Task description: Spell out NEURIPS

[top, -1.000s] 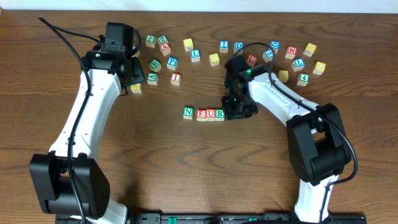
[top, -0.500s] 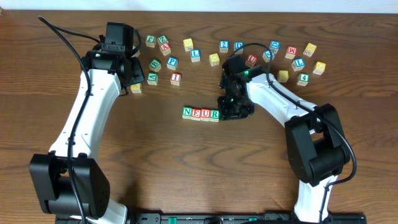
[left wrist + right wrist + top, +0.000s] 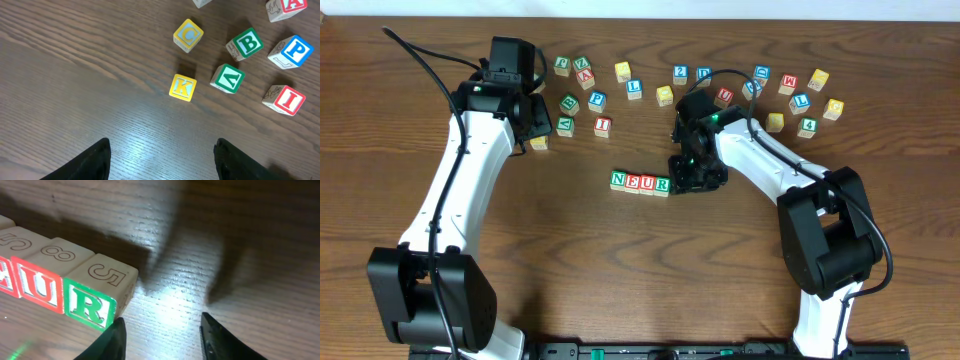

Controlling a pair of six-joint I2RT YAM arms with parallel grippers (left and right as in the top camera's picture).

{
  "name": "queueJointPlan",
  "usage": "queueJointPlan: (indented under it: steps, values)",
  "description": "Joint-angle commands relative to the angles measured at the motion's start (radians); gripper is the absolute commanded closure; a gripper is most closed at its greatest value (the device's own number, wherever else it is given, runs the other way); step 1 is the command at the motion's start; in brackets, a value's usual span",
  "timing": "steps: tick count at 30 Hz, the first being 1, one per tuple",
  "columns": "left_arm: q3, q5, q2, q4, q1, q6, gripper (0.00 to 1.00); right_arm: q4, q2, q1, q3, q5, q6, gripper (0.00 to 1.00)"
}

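Shifted since the earlier frame: green N (image 3: 619,180), formerly apart from its neighbours, is now closed up against red E (image 3: 633,183); the whole row sits slightly further left, and the right gripper (image 3: 165,341) has followed it. Row, centre of table (image 3: 570,260): N, E, red U (image 3: 648,184), green R (image 3: 663,185), touching, reading left to right. Right gripper: released, bare wood between the jaws, just right of R, not holding it. Left gripper (image 3: 162,160): released, empty, far left. Outstanding: red I (image 3: 289,100) and blue P (image 3: 295,50), loose in the far-left cluster; closing letter not identifiable among the yellow-faced cubes (image 3: 623,71) along the far edge. Assessment: four of seven placed; I due next, to R's right.
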Motion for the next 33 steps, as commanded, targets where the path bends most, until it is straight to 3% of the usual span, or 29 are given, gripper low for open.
queueJointPlan:
  steps: [1,33]
  values:
    - [0.010,-0.020,0.011,-0.003,0.004,-0.005,0.35,-0.002,0.004,-0.002,0.023,-0.009,0.006,0.54]
    - [0.010,-0.020,0.010,-0.004,0.004,-0.005,0.35,0.097,0.005,0.034,0.022,0.024,0.036,0.53]
